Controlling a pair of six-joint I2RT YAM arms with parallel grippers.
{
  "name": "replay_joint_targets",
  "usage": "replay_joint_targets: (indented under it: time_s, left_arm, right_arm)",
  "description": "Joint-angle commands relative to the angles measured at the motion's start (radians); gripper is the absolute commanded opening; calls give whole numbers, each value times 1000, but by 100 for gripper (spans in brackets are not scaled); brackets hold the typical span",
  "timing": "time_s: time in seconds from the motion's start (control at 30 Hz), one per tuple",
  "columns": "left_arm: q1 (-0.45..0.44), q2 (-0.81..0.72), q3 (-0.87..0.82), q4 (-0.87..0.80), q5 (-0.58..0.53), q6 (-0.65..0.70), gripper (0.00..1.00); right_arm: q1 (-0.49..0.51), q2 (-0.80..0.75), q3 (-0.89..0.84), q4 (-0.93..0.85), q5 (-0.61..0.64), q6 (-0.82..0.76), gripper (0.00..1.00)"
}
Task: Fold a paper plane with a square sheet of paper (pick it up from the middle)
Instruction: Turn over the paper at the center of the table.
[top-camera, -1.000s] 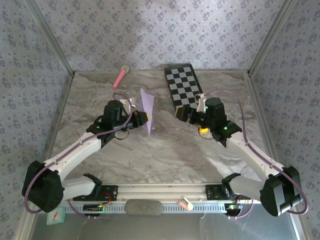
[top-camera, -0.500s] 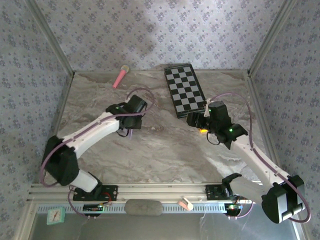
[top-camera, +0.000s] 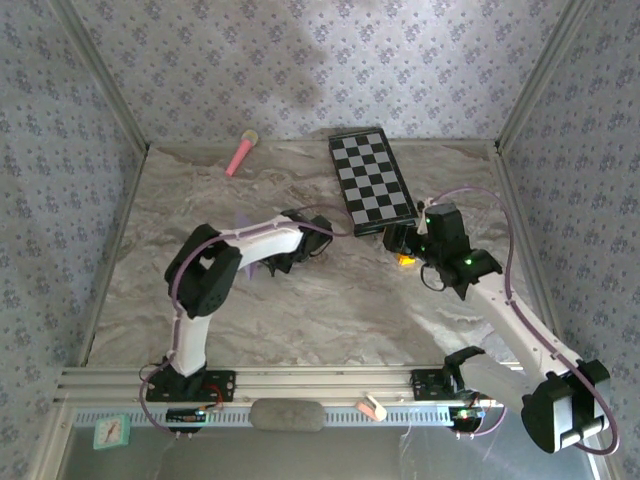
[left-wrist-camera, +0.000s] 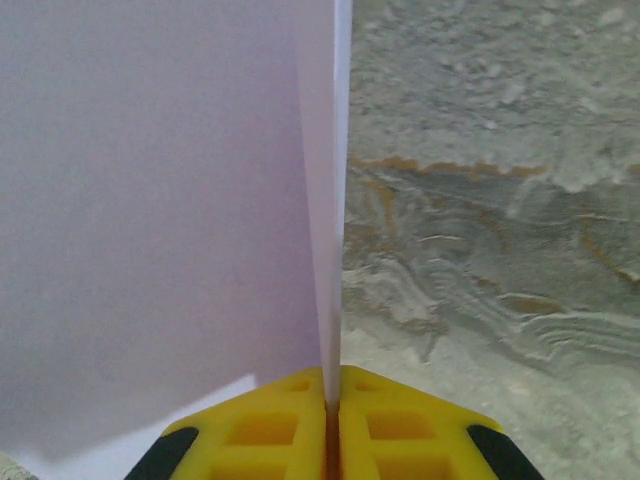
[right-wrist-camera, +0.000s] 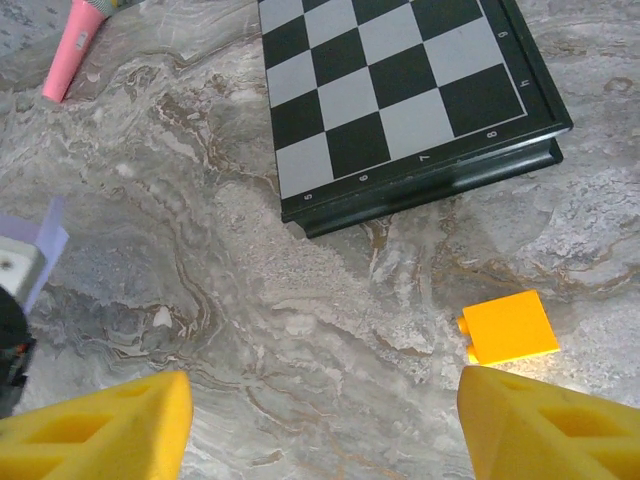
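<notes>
The marbled counter (top-camera: 330, 310) filled the walled cell from side to side; the two white arms reached over it from its near edge. The left arm (top-camera: 262, 236) was folded sharply at the elbow and stretched toward the middle, while the right arm (top-camera: 510, 310) ran up the right side.

A black-and-white checkered board (top-camera: 370, 182) lay flat at the back right of the counter, well apart from the paper. Its near corner showed in the right wrist view (right-wrist-camera: 400, 110).

The pale lilac sheet of paper (left-wrist-camera: 150, 200) was off to the left of the middle, gripped by the left claw (left-wrist-camera: 333, 400). The claw's yellow fingers (left-wrist-camera: 400, 425) were pressed together on the sheet's lower edge, and two layers met at the pinch, so it stood edge-on above them. A corner of it showed at the left edge of the right wrist view (right-wrist-camera: 45, 238); whether it touched the counter I could not tell.

The right claw (right-wrist-camera: 320, 430) hung just in front of the board's near corner, its fingers spread wide with nothing between them.

A pink stick (top-camera: 241, 152) lay at the back left; a small orange block (right-wrist-camera: 508, 328) lay on the counter between the board's near edge and the right claw — close to one finger, touching neither.
</notes>
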Motion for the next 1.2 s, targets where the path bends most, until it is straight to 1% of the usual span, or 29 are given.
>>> replay_joint_targets:
  time_s: [0.0, 0.1, 0.27, 0.5, 0.67, 0.73, 0.87, 1.03, 1.1, 1.17]
  left_arm:
    - [-24, 64, 47, -37, -44, -41, 11]
    - [-36, 128, 87, -60, -53, -84, 12]
    - [-47, 180, 110, -42, -13, -101, 15]
    - [-61, 185, 127, -12, 72, -99, 22]
    - [-75, 126, 138, -6, 161, -115, 27]
    - [-83, 77, 130, 9, 237, -132, 32]
    - [-101, -31, 78, 89, 408, -178, 35]
    - [-111, -186, -51, 269, 651, -241, 39]
    - [-109, -246, -93, 315, 681, -254, 40]
    - [-99, -303, -122, 335, 683, -254, 42]
  right_arm:
    - [-15, -19, -18, -16, 5, 11, 72]
    - [-21, -19, -22, -13, -1, 14, 72]
    - [-29, -17, -26, -10, -6, 16, 72]
    - [-37, -7, -33, 9, -19, 26, 72]
    - [-40, 1, -32, 11, -30, 31, 72]
    - [-43, 3, -31, 12, -33, 31, 72]
    - [-55, 3, -41, 12, -48, 43, 73]
    - [-78, 10, -49, 37, -64, 61, 74]
    - [-81, 17, -52, 52, -74, 67, 74]
    - [-83, 25, -52, 65, -88, 73, 75]
